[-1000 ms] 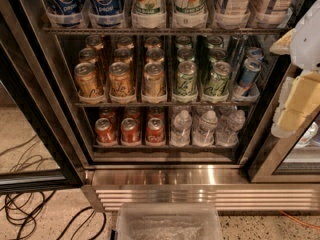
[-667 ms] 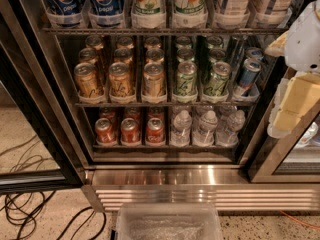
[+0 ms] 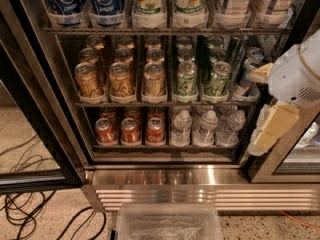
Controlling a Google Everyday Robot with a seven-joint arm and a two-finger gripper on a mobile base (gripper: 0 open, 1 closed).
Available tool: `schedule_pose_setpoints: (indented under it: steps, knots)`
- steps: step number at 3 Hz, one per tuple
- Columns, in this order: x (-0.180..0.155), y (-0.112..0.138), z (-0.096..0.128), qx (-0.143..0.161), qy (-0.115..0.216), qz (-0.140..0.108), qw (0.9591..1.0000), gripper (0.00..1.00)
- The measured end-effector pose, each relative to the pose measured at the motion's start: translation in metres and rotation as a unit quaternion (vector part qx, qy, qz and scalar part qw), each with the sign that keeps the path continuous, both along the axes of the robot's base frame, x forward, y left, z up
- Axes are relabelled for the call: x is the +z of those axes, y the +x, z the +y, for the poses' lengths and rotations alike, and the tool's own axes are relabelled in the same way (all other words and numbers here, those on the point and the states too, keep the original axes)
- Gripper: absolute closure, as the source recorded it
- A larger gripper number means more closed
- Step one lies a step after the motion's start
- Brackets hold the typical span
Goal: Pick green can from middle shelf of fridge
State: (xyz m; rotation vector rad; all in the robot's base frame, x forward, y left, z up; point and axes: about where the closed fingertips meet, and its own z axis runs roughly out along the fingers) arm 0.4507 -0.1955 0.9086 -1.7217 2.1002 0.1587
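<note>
The fridge (image 3: 165, 176) stands open in front of me. Its middle shelf (image 3: 160, 103) holds gold cans on the left, then two lanes of green cans, then a slim blue can (image 3: 246, 79). The front green cans stand upright at centre (image 3: 186, 80) and just to its right (image 3: 217, 80), with more behind them. My gripper (image 3: 262, 104) hangs on the white arm at the right edge, in front of the shelf's right end, right of the green cans and touching none. Its pale yellow fingers (image 3: 272, 126) are spread apart and empty.
Gold cans (image 3: 120, 79) fill the left lanes. Big bottles (image 3: 150, 4) stand on the rack above; red cans (image 3: 130, 130) and water bottles (image 3: 205, 129) below. The dark glass door (image 3: 30, 109) is swung open at left. Cables (image 3: 30, 209) lie on the floor; a clear plastic bin (image 3: 167, 224) sits at the bottom.
The arm and gripper have moved left and a little down, further into view, towards the right end of the middle shelf. The cans have not moved.
</note>
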Motion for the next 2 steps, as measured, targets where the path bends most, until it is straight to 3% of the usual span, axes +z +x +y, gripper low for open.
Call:
schedule_pose_setpoints:
  steps: [1,2]
  knots:
    - [-0.026,-0.016,0.012,-0.023,0.026,-0.027,0.9990,0.00]
    - [-0.050,-0.038,0.022,-0.076,0.023,-0.053,0.9954,0.00]
